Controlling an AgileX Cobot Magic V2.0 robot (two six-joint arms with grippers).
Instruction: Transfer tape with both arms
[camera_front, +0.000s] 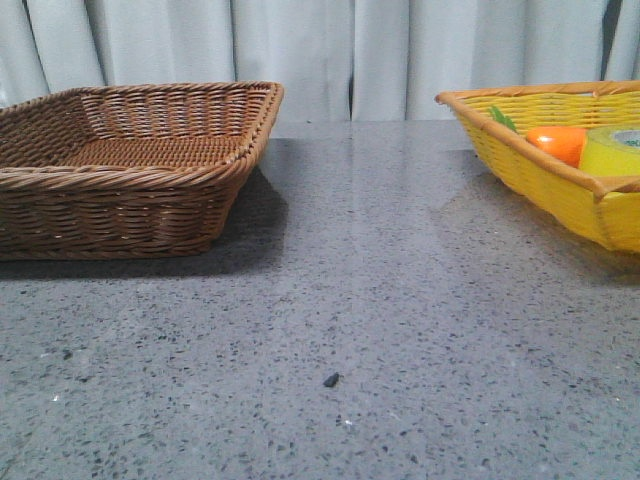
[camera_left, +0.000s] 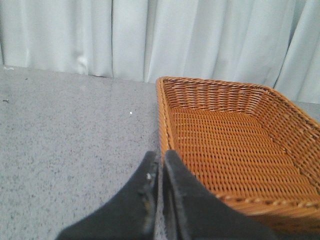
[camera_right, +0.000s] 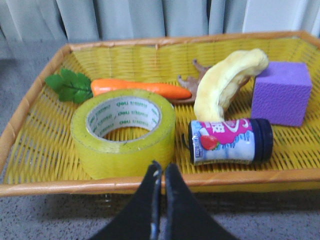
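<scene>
The yellow-green tape roll (camera_right: 123, 131) with a white printed core lies flat in the yellow basket (camera_right: 35, 150), near its front rim. It shows partly in the front view (camera_front: 612, 150) at the far right. My right gripper (camera_right: 162, 167) is shut and empty, just outside the basket's front rim, close to the tape. My left gripper (camera_left: 161, 156) is shut and empty, over the table beside the near corner of the brown wicker basket (camera_left: 220, 130). Neither arm shows in the front view.
The yellow basket (camera_front: 540, 150) also holds an orange carrot (camera_right: 135, 88) with green leaves, a banana (camera_right: 225, 82), a purple cube (camera_right: 280, 92) and a small lying bottle (camera_right: 230, 141). The brown basket (camera_front: 130, 170) stands at the left, empty. Grey speckled table (camera_front: 350, 300); curtain behind.
</scene>
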